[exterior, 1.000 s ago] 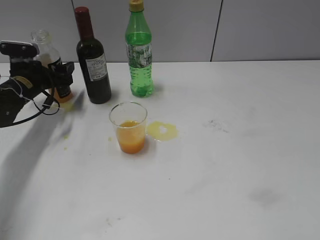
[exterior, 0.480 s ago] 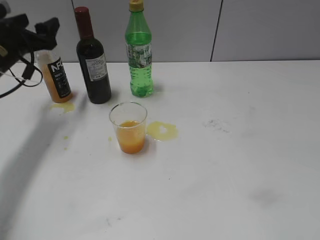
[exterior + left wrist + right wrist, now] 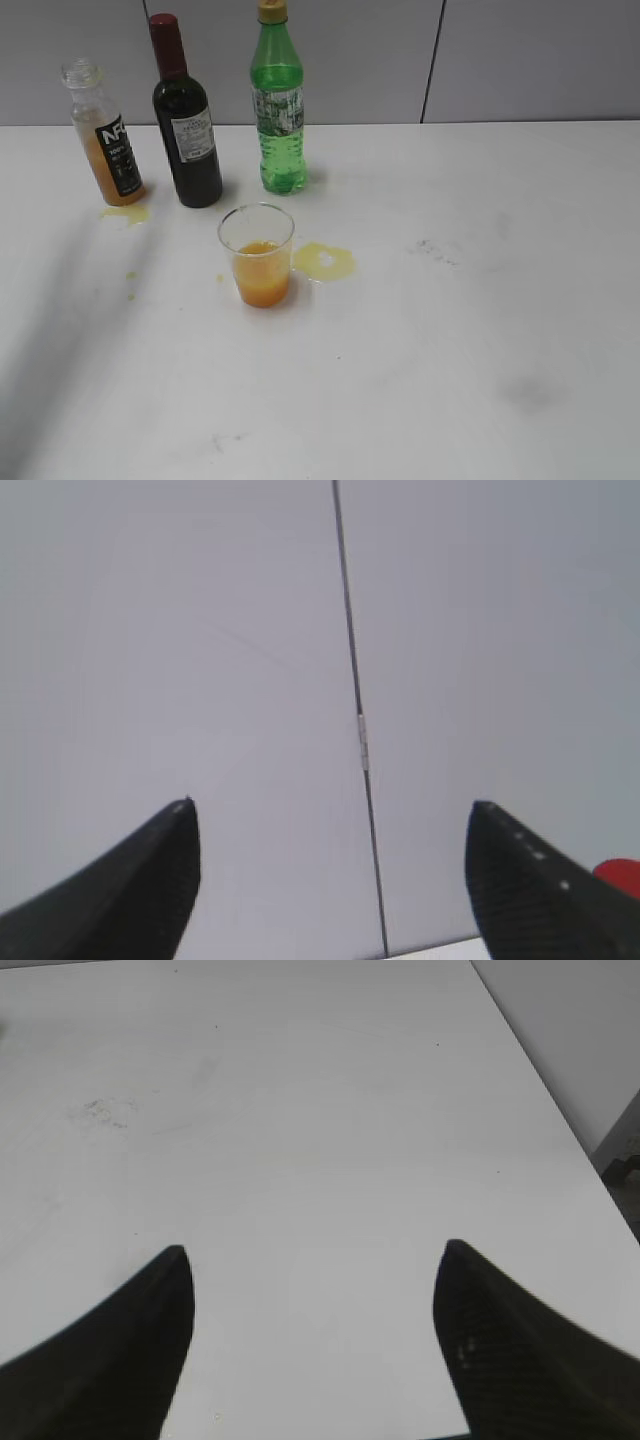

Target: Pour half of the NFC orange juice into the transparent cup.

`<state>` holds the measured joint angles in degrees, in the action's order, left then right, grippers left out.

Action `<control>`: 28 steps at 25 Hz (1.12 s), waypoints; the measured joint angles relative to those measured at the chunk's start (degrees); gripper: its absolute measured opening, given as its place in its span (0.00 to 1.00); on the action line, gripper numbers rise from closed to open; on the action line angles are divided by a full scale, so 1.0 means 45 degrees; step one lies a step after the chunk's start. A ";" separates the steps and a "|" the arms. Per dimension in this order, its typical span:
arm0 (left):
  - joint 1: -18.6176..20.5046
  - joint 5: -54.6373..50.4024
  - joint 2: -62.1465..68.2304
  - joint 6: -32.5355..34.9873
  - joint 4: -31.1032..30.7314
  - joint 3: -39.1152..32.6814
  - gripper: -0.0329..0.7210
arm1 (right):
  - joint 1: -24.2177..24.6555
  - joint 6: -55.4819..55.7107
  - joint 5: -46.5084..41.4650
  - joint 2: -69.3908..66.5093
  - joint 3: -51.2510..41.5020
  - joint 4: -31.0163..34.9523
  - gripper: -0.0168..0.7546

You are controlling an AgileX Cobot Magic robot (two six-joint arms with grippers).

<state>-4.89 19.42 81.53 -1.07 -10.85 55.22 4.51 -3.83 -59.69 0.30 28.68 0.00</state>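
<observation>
Left claw [image 3: 330, 825]: spread wide, empty, aimed at grey wall [image 3: 200, 660]; red cap [image 3: 620, 875] just beside right fingertip. Right claw [image 3: 312, 1260]: spread wide, empty, over bare table [image 3: 300, 1110]. Juice [image 3: 104, 135]: uncapped, upright, well apart from both claws. Cup [image 3: 258, 255]: part-filled, near spill [image 3: 325, 261].

My left gripper [image 3: 330, 825] has its two dark fingers [image 3: 140, 880] spread wide with nothing between them. Beyond them I see a grey wall [image 3: 200, 650] split by a thin vertical seam [image 3: 355, 700], and a red object [image 3: 620, 875] at the right edge.
</observation>
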 joint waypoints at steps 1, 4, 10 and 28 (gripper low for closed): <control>0.0000 -0.0907 -0.0801 0.0000 0.0000 0.0000 0.87 | 0.0000 0.0000 0.0000 0.0000 0.0000 0.0000 0.76; 0.0000 -0.3914 -0.3760 0.0000 -0.0015 0.0000 0.86 | 0.0000 0.0000 0.0000 0.0000 0.0000 0.0000 0.76; 0.0000 -1.2827 -0.9089 0.0000 -0.0280 0.0000 0.83 | 0.0000 0.0000 0.0000 0.0000 0.0000 0.0000 0.76; 0.0006 -1.9906 -1.8235 0.0918 0.1173 -0.0488 0.82 | 0.0000 0.0000 0.0014 0.0006 -0.0013 0.0000 0.76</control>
<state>-4.86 -70.16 -0.52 3.06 -5.57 53.03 4.51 -3.83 -59.62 0.33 28.63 0.00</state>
